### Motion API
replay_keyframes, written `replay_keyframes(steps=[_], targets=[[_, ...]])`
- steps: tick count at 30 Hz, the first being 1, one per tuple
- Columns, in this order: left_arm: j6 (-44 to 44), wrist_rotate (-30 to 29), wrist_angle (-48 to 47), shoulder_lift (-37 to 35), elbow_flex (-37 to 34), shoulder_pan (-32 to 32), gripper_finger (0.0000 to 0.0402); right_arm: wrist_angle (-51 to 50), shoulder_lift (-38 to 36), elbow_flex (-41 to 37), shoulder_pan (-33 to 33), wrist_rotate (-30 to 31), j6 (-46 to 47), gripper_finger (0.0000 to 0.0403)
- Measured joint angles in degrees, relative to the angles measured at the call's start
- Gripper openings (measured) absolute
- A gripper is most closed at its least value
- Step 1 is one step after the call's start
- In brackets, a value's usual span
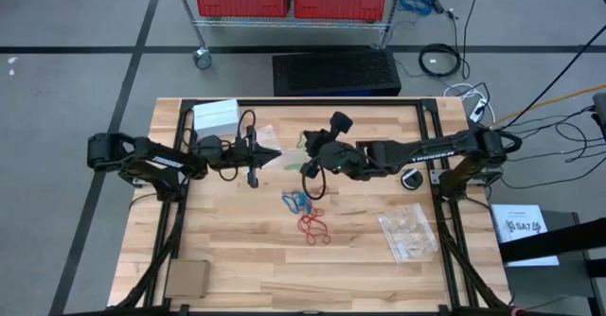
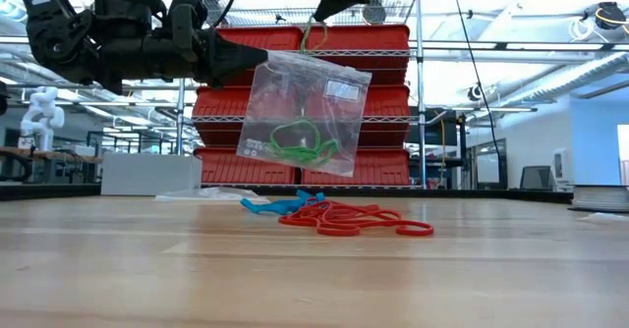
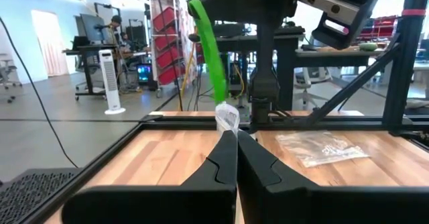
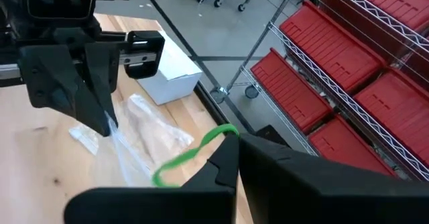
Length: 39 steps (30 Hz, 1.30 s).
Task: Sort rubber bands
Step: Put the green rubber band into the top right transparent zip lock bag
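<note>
A clear plastic bag (image 2: 305, 117) with green rubber bands (image 2: 300, 141) inside hangs over the middle of the table. My left gripper (image 2: 257, 59) is shut on the bag. Just above the bag's top edge, my right gripper (image 2: 324, 14) is shut on one more green rubber band (image 2: 313, 35), which also shows in the left wrist view (image 3: 208, 49). Below the bag, blue rubber bands (image 1: 295, 201) and red rubber bands (image 1: 314, 226) lie loose on the wood. My left gripper pinches the bag's upper corner (image 3: 228, 117) between its two shut fingers, coming in level from the table's left. The bag hangs below that corner, tilted and clear of the table. My right gripper pinches one end of the green band (image 4: 224, 133) between its fingertips, slanting down from the table's right. The band dangles below the fingers toward the bag's top edge (image 2: 314, 58); I cannot tell whether its lower end is inside the bag.
A second clear bag (image 1: 409, 233) lies at the near right and another (image 1: 265, 136) under the left arm. A white box (image 1: 216, 117) stands at the far left, a cardboard piece (image 1: 187, 280) at the near left, a tape roll (image 1: 411, 180) at the right.
</note>
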Motion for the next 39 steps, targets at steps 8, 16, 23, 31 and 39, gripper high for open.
replay_keyframes(steps=[8, 16, 23, 31, 39], targets=[[0.0, 0.0, 0.0, 0.0, 0.0, 0.0, 0.0000, -2.7, 0.6, 0.0, 0.1, -0.2, 2.4, 0.0000], [0.0, 0.0, 0.0, 0.0, 0.0, 0.0, 0.0000, -4.4, 0.6, 0.0, 1.0, -3.1, 5.1, 0.0000], [0.0, 0.0, 0.0, 0.0, 0.0, 0.0, 0.0000, -5.3, 2.5, 0.0, 0.3, -7.1, 5.6, 0.0000], [0.0, 0.0, 0.0, 0.0, 0.0, 0.0, 0.0000, -6.1, 3.6, 0.0, -0.9, -9.7, 6.7, 0.0000], [0.0, 0.0, -0.1, 0.0, 0.0, 0.0, 0.0000, -6.9, 3.5, 0.2, -1.9, -12.8, 7.5, 0.0000]])
